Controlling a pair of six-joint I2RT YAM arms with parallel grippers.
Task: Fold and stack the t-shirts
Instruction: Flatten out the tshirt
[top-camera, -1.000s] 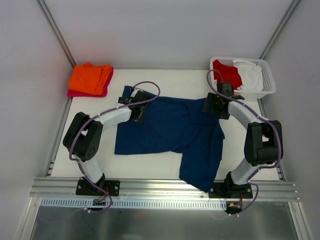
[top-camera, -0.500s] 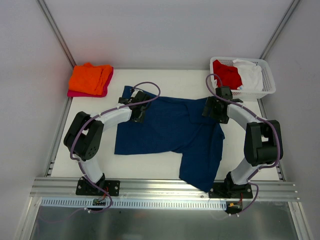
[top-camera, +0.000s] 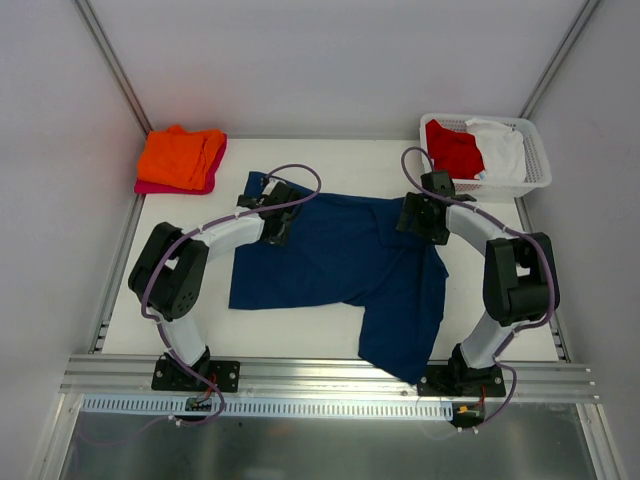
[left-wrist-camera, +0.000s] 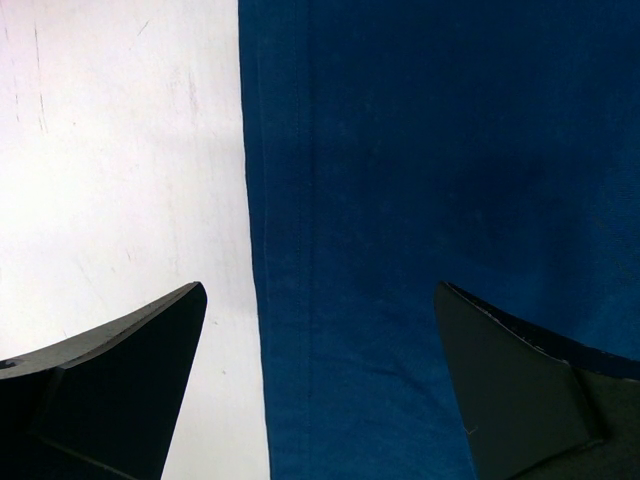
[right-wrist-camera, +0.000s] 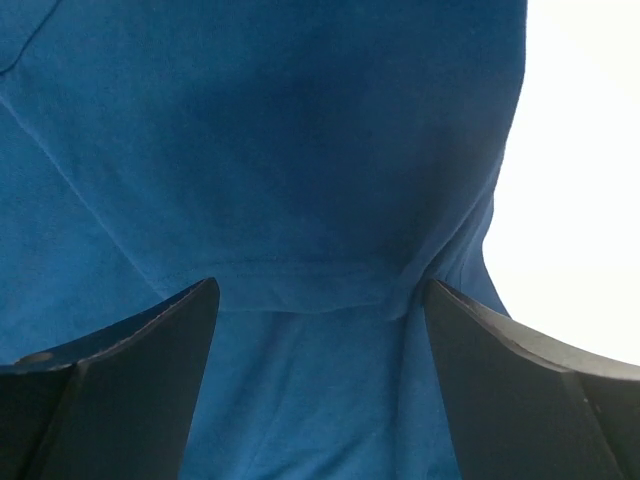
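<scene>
The navy blue t-shirt (top-camera: 345, 265) lies spread on the white table, one part hanging toward the near edge. My left gripper (top-camera: 277, 226) is open over the shirt's left hem; in the left wrist view the hem (left-wrist-camera: 290, 250) runs between the spread fingers (left-wrist-camera: 110, 380). My right gripper (top-camera: 417, 216) is open over the shirt's upper right part; the right wrist view shows a seam and fold (right-wrist-camera: 330, 290) between its fingers (right-wrist-camera: 120, 390). Neither holds cloth.
A folded orange shirt (top-camera: 180, 155) lies on a magenta-pink one (top-camera: 150, 187) at the far left. A white lattice basket (top-camera: 530, 180) at the far right holds a red shirt (top-camera: 455, 148) and a white shirt (top-camera: 500, 145). Metal rail along the near edge (top-camera: 320, 375).
My right gripper has moved left and slightly farther over the shirt's upper right part. The left arm and the shirt have not visibly moved.
</scene>
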